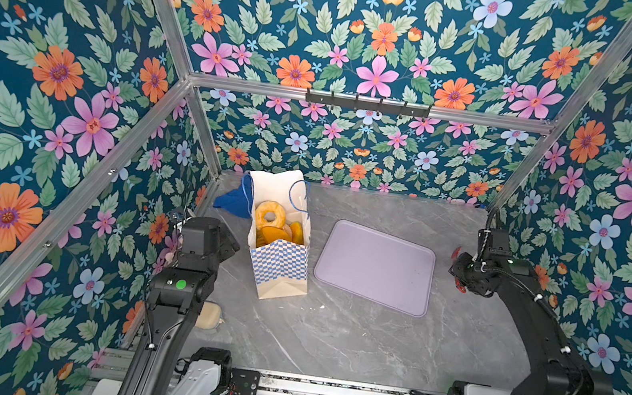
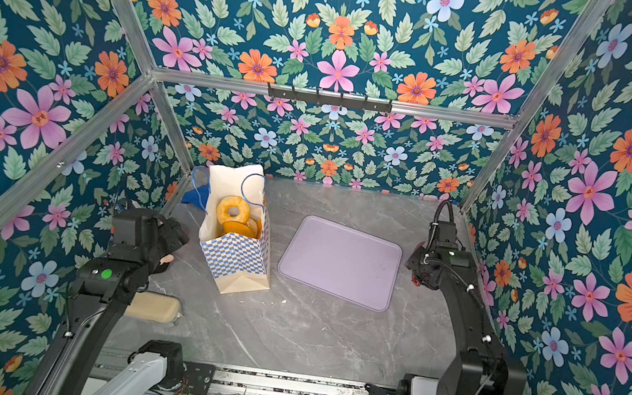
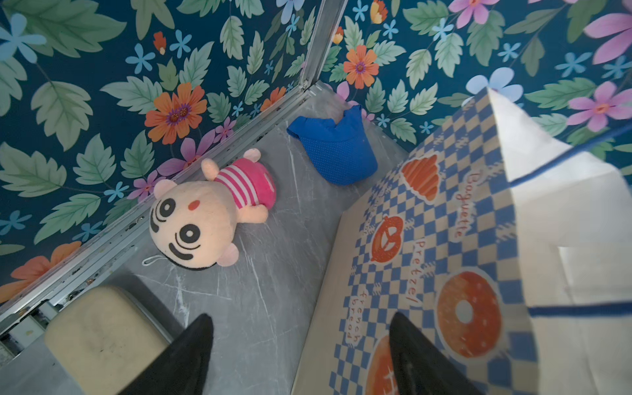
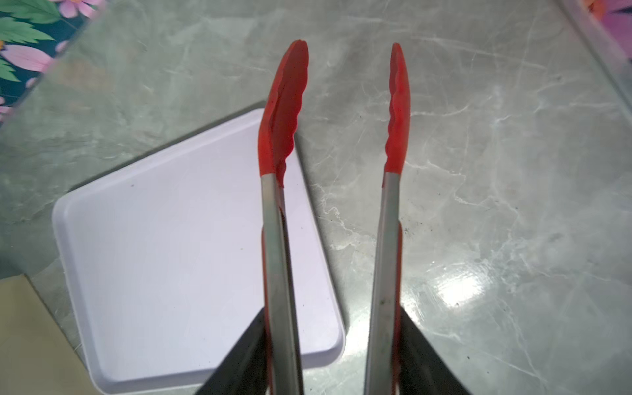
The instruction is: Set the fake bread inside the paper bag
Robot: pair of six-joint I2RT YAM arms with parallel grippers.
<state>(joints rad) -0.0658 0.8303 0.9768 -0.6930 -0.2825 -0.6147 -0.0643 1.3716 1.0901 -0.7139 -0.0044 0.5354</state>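
- Inside the paper bag (image 1: 280,262), which stands upright at the back left of the table (image 1: 349,337), I see the fake bread (image 1: 271,214): a ring doughnut lies on top, and the pieces under it I cannot count well.
- My left gripper (image 3: 304,355) is just beside the bag, jaws wide apart, holding nothing.
- My right gripper (image 4: 331,342) clamps red-tipped tongs (image 4: 284,113), tips apart, near the lilac tray (image 4: 171,239).

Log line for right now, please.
fake bread: in paper bag | tray: no bread | left gripper: jaws apart, empty, beside bag | right gripper: holding tongs, tongs empty
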